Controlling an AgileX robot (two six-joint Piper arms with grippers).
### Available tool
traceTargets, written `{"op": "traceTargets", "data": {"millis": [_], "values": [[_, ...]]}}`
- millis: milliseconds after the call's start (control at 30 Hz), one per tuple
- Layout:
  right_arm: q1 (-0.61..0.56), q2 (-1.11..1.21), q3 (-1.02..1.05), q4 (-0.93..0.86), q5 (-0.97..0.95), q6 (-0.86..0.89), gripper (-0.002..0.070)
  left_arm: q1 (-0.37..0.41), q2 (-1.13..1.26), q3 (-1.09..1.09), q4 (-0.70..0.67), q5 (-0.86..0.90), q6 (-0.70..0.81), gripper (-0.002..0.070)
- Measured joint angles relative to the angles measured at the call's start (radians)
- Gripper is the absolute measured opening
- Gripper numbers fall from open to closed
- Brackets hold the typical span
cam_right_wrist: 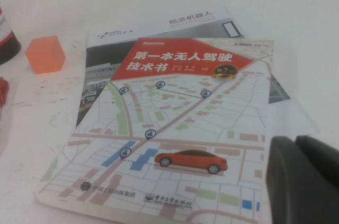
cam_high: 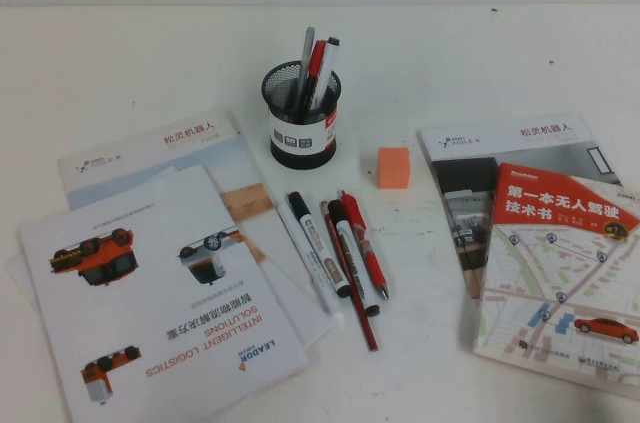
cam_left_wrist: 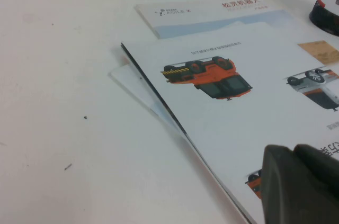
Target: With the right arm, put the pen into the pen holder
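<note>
Nearest the robot, the left tool (cam_left_wrist: 299, 184) hangs over the brochure (cam_high: 150, 313) left of the holder (cam_high: 303, 113); whether its fingers are apart cannot be told. The right tool (cam_right_wrist: 304, 179) hangs over the book (cam_high: 560, 273) right of the holder, its state likewise not visible. In front of the holder, on the white worktop (cam_high: 100, 63), the red pen (cam_high: 364, 244) lies flat, tip toward the robot, just beside two white markers (cam_high: 318, 251) and a thin dark-red pencil (cam_high: 350, 283). An orange cube (cam_high: 394, 167) sits right of the holder. The holder stands upright, other pens inside.
</note>
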Motion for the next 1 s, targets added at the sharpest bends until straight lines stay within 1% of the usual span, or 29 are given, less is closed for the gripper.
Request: {"op": "traceTargets", "data": {"millis": [1000], "values": [[0.0, 0.0, 0.0, 0.058, 0.0, 0.0, -0.002, 0.0, 0.0, 0.0, 0.0, 0.0, 0.0, -0.0002]]}}
